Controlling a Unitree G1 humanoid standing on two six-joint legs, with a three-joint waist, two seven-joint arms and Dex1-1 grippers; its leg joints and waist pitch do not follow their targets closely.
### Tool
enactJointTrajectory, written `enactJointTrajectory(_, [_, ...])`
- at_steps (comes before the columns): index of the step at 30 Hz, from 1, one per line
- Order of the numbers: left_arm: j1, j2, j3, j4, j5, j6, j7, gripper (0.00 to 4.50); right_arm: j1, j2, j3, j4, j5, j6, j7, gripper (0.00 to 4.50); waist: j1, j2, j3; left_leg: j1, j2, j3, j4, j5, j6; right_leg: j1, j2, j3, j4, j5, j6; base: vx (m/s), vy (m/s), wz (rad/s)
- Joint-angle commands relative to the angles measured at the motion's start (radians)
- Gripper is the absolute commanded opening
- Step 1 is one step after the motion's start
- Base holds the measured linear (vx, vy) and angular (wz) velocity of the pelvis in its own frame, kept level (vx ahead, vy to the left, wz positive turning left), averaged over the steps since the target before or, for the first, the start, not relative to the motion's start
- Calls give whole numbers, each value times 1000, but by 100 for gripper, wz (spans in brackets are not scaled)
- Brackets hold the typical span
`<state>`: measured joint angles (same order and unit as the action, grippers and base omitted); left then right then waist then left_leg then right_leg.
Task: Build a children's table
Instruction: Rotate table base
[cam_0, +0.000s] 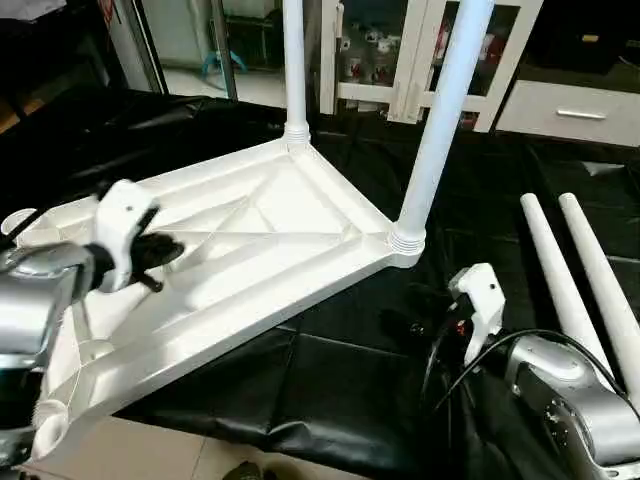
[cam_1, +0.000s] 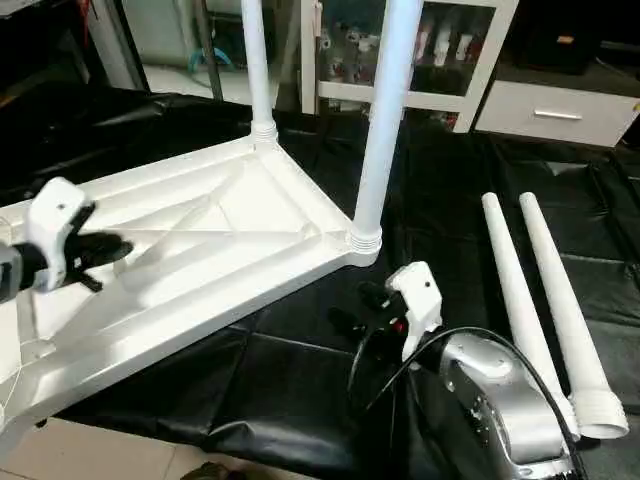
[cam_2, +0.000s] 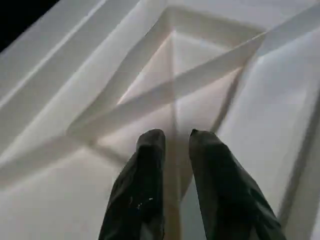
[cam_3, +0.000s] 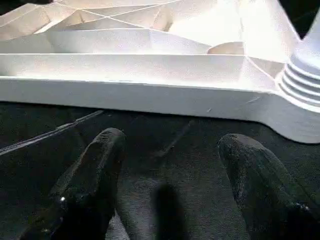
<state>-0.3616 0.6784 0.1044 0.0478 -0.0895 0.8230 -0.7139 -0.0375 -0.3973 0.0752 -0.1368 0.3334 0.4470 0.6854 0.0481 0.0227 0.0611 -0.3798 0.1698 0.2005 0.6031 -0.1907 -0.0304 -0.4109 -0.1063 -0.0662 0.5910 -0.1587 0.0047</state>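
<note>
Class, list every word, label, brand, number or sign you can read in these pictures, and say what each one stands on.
None can be read.
The tabletop, its two fitted legs and the two loose legs are plain white with no print.
The things behind the cabinet glass doors are too small and blurred to read.

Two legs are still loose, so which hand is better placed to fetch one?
The right hand, probably: it is open above the black cover, on the same side as the two loose legs. The left hand is over the tabletop.
</note>
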Motion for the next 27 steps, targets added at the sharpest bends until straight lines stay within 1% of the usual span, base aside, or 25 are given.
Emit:
enactJointTrajectory(1, [14, 31, 24, 6, 25, 37, 42, 106, 0, -8, 1, -23, -1, 5, 5, 327, -2, 1, -62, 24, 52, -35, -93, -344, -25, 30, -40, 42, -73, -367, -158, 0, 0, 0])
enactJointTrajectory(2, [17, 34, 25, 8, 31, 41, 47, 106, 0, -8, 1, -23, -1, 5, 5, 327, -2, 1, -63, 24, 52, -36, -92, -340, -23, 30, -40, 42, -72, -362, -157, 0, 0, 0])
enactJointTrajectory(3, [27, 52, 17, 68, 87, 23, 93, 106, -3, -8, 2, -21, -3, 3, 6, 327, -4, -1, -62, 23, 50, -35, -91, -333, -16, 30, -37, 42, -75, -362, -151, 0, 0, 0])
enactJointTrajectory(5, [27, 52, 16, 71, 89, 21, 94, 106, -3, -8, 2, -21, -3, 3, 6, 327, -4, 1, -64, 23, 50, -37, -91, -330, -15, 31, -39, 42, -75, -363, -149, 0, 0, 0])
enactJointTrajectory(6, [31, 56, 6, 105, 113, 2, 120, 106, -3, -9, 6, -22, -4, 1, 7, 327, -4, 1, -64, 22, 52, -37, -92, -324, -16, 32, -39, 42, -74, -353, -152, 0, 0, 0])
enactJointTrajectory(7, [31, 56, 6, 105, 113, 2, 120, 106, -3, -9, 6, -22, -4, 1, 7, 327, -3, 2, -65, 26, 52, -37, -91, -327, -18, 29, -38, 42, -73, -340, -155, 0, 0, 0])
enactJointTrajectory(8, [28, 49, -4, 136, 123, -13, 143, 106, -4, -9, 9, -23, -6, 0, 8, 327, -2, 3, -66, 27, 52, -36, -90, -326, -18, 28, -38, 43, -73, -329, -160, 0, 0, 0])
enactJointTrajectory(9, [26, 44, -16, 148, 123, -22, 148, 106, -4, -9, 11, -23, -7, -1, 7, 327, -3, 2, -67, 25, 51, -36, -91, -323, -17, 30, -36, 43, -71, -311, -165, 0, 0, 0])
enactJointTrajectory(10, [24, 40, -24, 154, 121, -29, 149, 106, -5, -9, 12, -24, -8, -1, 6, 327, -1, 5, -68, 26, 53, -37, -92, -325, -20, 29, -36, 43, -69, -297, -168, 0, 0, 0])
enactJointTrajectory(11, [15, 25, -36, 168, 117, -38, 151, 106, -6, -8, 13, -25, -8, -1, 6, 327, -1, 4, -68, 27, 53, -37, -92, -329, -20, 29, -35, 43, -70, -295, -170, 0, 0, 0])
enactJointTrajectory(12, [4, 9, -46, 180, 111, -43, 156, 106, -7, -7, 14, -26, -7, 0, 5, 327, 2, 3, -68, 30, 54, -36, -92, -340, -26, 28, -35, 44, -69, -288, -175, 0, 0, 0])
enactJointTrajectory(13, [4, 9, -46, 180, 111, -43, 156, 106, -7, -7, 14, -26, -7, 0, 5, 327, 5, 2, -70, 32, 54, -35, -91, -339, -28, 28, -36, 45, -68, -272, -182, 0, 0, 0])
enactJointTrajectory(14, [-11, -8, -55, 200, 108, -59, 160, 106, -8, -7, 15, -26, -8, 0, 4, 327, 5, -4, -70, 29, 54, -34, -91, -333, -25, 29, -36, 45, -68, -267, -184, 0, 0, 0])
enactJointTrajectory(15, [-53, -51, -86, 257, 114, -99, 158, 106, -12, -4, 17, -24, -10, -2, 2, 327, 11, 0, -71, 32, 53, -33, -90, -329, -24, 28, -37, 45, -69, -269, -183, 0, 0, 0])
enactJointTrajectory(16, [-60, -57, -90, 264, 115, -105, 157, 106, -13, -4, 17, -24, -10, -2, 2, 327, 11, -2, -69, 31, 51, -33, -90, -332, -24, 27, -36, 45, -71, -274, -180, 0, 0, 0])
enactJointTrajectory(17, [-95, -93, -106, 304, 117, -131, 160, 106, -16, -3, 18, -21, -12, -4, 2, 327, 12, -2, -69, 32, 52, -33, -90, -338, -25, 27, -37, 46, -73, -282, -178, 0, 0, 0])
enactJointTrajectory(18, [-121, -117, -121, 328, 121, -147, 158, 106, -19, -3, 18, -19, -13, -6, 1, 327, 14, -5, -70, 32, 51, -32, -89, -337, -28, 28, -38, 46, -73, -285, -176, 0, 0, 0])
enactJointTrajectory(20, [-163, -159, -139, 361, 118, -161, 153, 106, -23, -4, 17, -18, -14, -7, -1, 327, 16, -7, -71, 31, 52, -32, -89, -331, -25, 30, -40, 47, -73, -290, -171, 0, 0, 0])
enactJointTrajectory(22, [-199, -200, -154, 386, 112, -168, 149, 106, -25, -4, 15, -18, -13, -8, -3, 327, 22, -3, -73, 34, 54, -32, -87, -321, -28, 29, -42, 47, -74, -287, -174, 0, 0, 0])
enactJointTrajectory(23, [-200, -203, -155, 388, 112, -169, 149, 106, -25, -4, 15, -18, -13, -8, -3, 327, 23, -4, -72, 33, 54, -31, -86, -318, -27, 29, -41, 47, -74, -282, -176, 0, 0, 0])
enactJointTrajectory(24, [-252, -275, -181, 434, 108, -188, 156, 106, -27, 0, 14, -20, -15, -9, -12, 327, 25, -2, -71, 29, 53, -30, -87, -313, -24, 31, -41, 48, -77, -283, -176, 0, 0, 0])
enactJointTrajectory(25, [-252, -275, -181, 434, 108, -188, 156, 106, -27, 0, 14, -20, -15, -9, -12, 327, 37, -2, -76, 39, 55, -30, -84, -312, -28, 26, -41, 47, -75, -273, -176, 0, 0, 0])
enactJointTrajectory(26, [-277, -311, -191, 464, 104, -202, 158, 106, -27, 3, 15, -22, -16, -8, -16, 327, 36, -7, -73, 32, 55, -30, -86, -306, -25, 30, -40, 48, -73, -256, -183, 0, 0, 0])
enactJointTrajectory(27, [-305, -353, -200, 503, 104, -225, 163, 106, -26, 7, 16, -26, -19, -7, -20, 327, 38, -7, -73, 30, 54, -28, -85, -301, -22, 31, -40, 48, -75, -259, -181, 0, 0, 0])
